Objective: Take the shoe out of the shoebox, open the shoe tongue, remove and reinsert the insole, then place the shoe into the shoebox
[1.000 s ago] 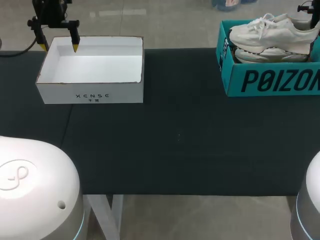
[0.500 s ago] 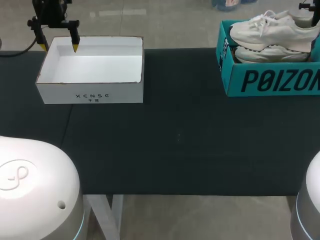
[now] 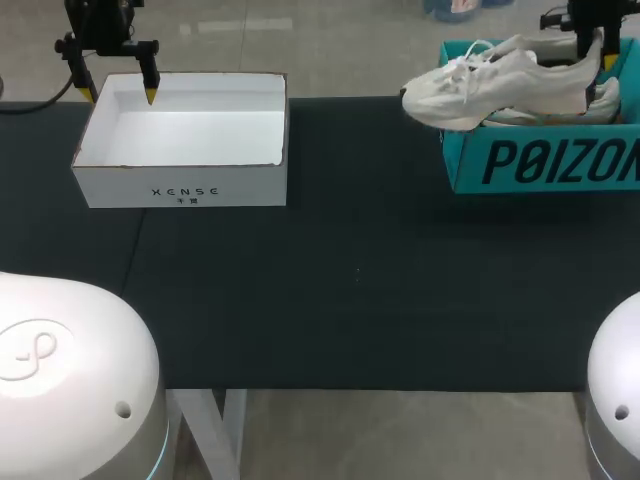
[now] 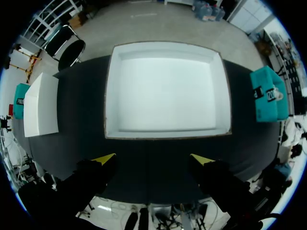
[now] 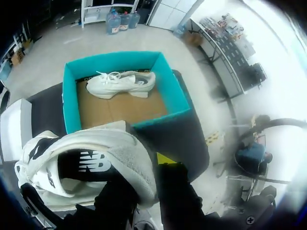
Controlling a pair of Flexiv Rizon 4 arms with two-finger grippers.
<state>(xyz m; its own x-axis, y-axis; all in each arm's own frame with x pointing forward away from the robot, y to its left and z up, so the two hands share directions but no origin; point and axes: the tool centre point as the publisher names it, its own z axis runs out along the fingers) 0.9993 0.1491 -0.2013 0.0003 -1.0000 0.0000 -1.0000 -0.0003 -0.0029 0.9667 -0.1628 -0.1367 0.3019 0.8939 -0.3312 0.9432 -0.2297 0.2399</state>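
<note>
My right gripper (image 3: pixel 595 52) is shut on the heel collar of a white shoe (image 3: pixel 490 85) and holds it above the teal shoebox (image 3: pixel 545 162). The toe sticks out past the box's left wall. In the right wrist view the held shoe (image 5: pixel 91 165) sits at my right gripper (image 5: pixel 146 167), one finger inside the collar and one yellow tip outside. A second white shoe (image 5: pixel 122 82) lies on its side in the teal shoebox (image 5: pixel 172 93) below. My left gripper (image 3: pixel 120 95) hangs open over the far rim of an empty white box (image 3: pixel 185 185).
In the left wrist view the white box (image 4: pixel 165 134) lies just ahead of my open left gripper (image 4: pixel 152 159), with the teal shoebox (image 4: pixel 268 93) off to its right. A flat white piece (image 4: pixel 41 103) lies at the table's left end. Dark cloth covers the table (image 3: pixel 360 280).
My right gripper has lifted the white shoe off the second one and carried it left, so its toe now overhangs the teal box's left wall. The left arm has not moved.
</note>
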